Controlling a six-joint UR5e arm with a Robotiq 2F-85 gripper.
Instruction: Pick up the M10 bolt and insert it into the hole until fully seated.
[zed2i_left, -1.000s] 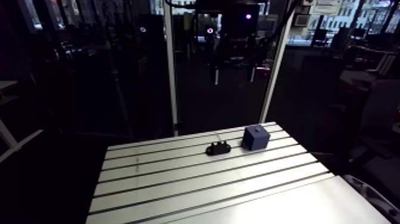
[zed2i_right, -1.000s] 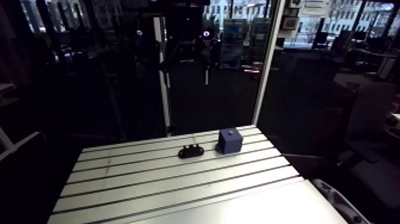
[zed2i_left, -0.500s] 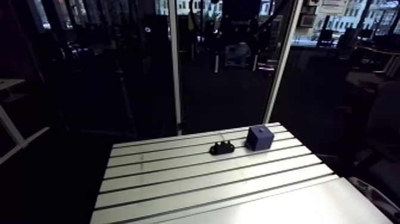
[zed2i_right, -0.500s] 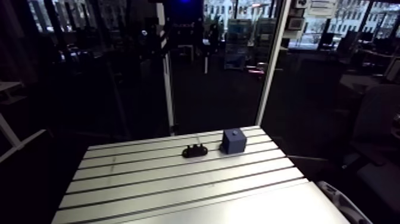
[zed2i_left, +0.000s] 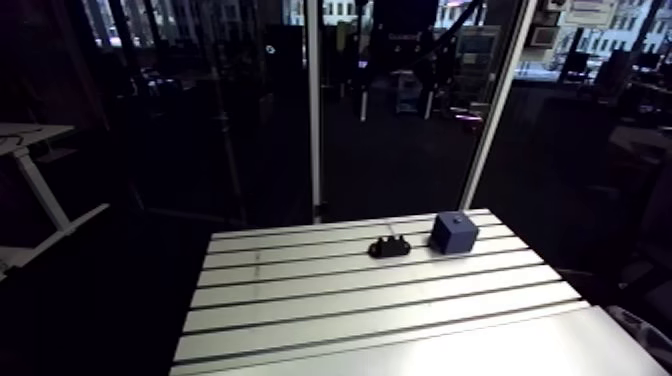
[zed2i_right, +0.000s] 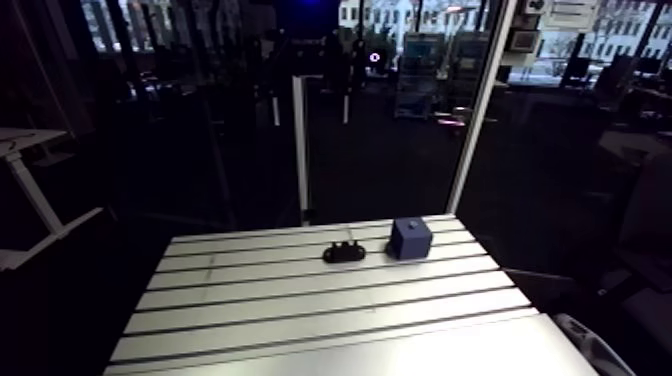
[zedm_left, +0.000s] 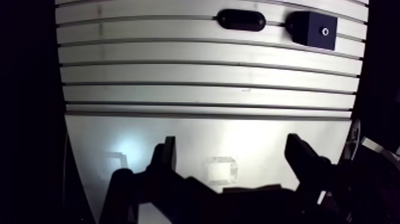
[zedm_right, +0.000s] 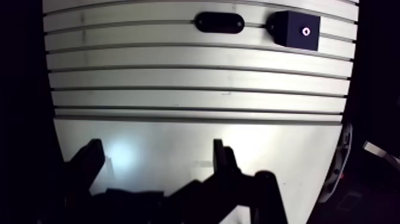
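In the arm view, a low black holder (zed2i_left: 389, 246) with small knobs on top sits just beside a blue cube (zed2i_left: 453, 232) at the far side of the slotted table (zed2i_left: 400, 310); I cannot tell which knob is the bolt. In the wrist view, the gripper (zedm_left: 231, 149) hangs with its fingers spread wide and nothing between them. Holder and cube lie well ahead of it, with the cube's small metal knob facing up.

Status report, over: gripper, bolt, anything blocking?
Gripper open, empty. Black holder and blue block well ahead, side by side. Bolt too small to make out. Nothing in the way.
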